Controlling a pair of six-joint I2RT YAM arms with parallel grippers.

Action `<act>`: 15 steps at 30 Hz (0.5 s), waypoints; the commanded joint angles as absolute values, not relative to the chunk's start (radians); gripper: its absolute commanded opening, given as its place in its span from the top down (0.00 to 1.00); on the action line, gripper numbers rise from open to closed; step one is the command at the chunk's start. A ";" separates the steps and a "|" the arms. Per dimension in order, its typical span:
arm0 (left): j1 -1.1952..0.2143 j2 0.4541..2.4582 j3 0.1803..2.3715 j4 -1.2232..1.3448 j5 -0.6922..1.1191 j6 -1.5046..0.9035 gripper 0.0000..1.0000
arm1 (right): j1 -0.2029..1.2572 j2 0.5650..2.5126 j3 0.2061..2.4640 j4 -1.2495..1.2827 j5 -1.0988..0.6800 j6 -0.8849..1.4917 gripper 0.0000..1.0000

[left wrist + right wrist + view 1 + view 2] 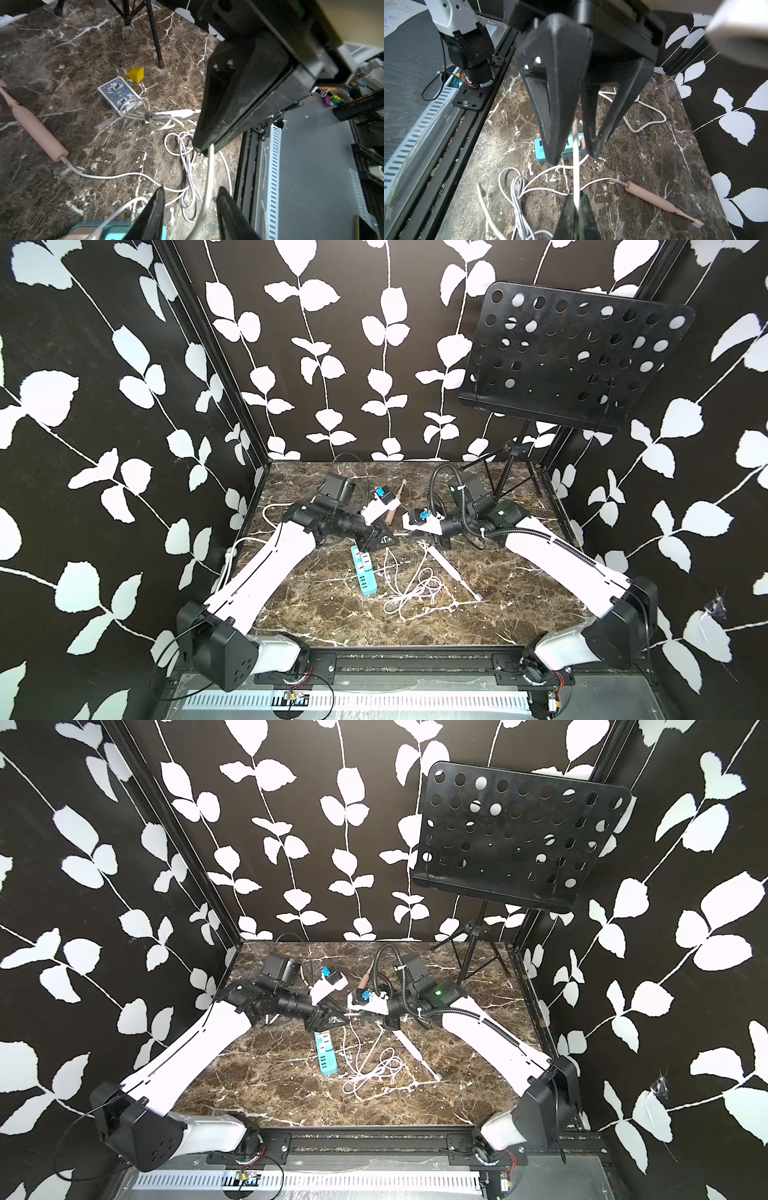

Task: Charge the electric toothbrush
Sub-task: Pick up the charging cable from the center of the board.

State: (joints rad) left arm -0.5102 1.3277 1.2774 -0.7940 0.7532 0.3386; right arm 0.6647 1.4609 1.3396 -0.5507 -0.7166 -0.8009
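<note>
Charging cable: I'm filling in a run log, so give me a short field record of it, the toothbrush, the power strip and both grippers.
cable: white, free end raised, coils loose
toothbrush: pink, lying flat, cable plugged into its base
right gripper: shut on cable
left gripper: open, cable between its fingers
power strip: teal, below the left gripper, cable not plugged in

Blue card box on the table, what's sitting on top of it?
A bundled white cable lies over one end of the card box. The patterned rest of its top shows. That covered end, and anything underneath the box, cannot be seen.
</note>
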 commanded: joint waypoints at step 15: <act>-0.549 1.358 1.362 -1.065 0.652 0.414 0.67 | 0.637 1.503 1.407 -0.627 -0.718 -0.862 1.00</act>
State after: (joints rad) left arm -0.5426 1.3560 1.3273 -0.9932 0.6773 0.3805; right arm 0.6430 1.4914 1.3796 -0.6079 -0.7101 -0.8265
